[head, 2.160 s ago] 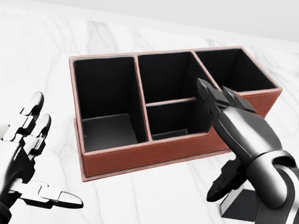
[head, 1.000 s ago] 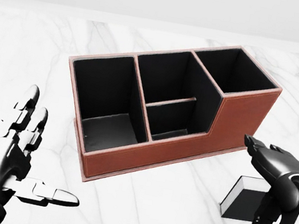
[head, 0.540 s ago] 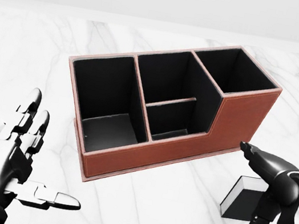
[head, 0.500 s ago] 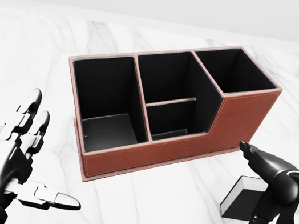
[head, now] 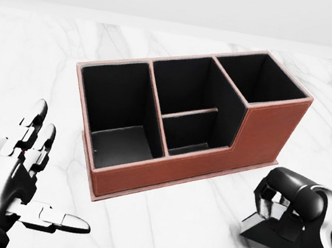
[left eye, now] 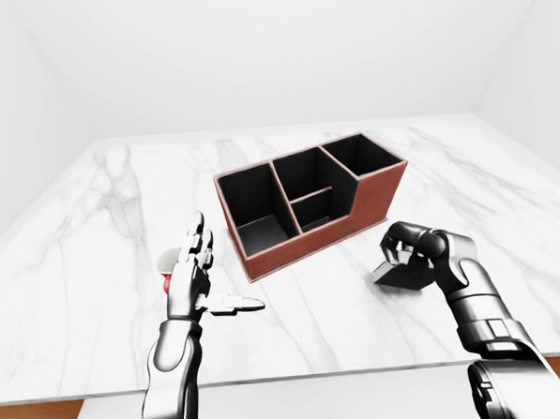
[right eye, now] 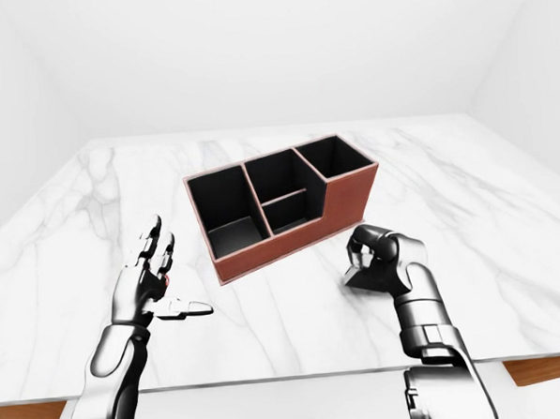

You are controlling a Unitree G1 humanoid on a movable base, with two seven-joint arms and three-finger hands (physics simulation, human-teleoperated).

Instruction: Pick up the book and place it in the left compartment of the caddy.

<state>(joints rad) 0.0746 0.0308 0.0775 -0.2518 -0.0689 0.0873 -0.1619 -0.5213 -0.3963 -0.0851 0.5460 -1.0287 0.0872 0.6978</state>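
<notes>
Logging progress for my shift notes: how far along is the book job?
Done: the right hand has reached the small black book on the marble table. In hand: its fingers curl over the book, which looks tilted. Left: lifting it into the empty left compartment of the brown leather caddy. The left hand is open.
</notes>
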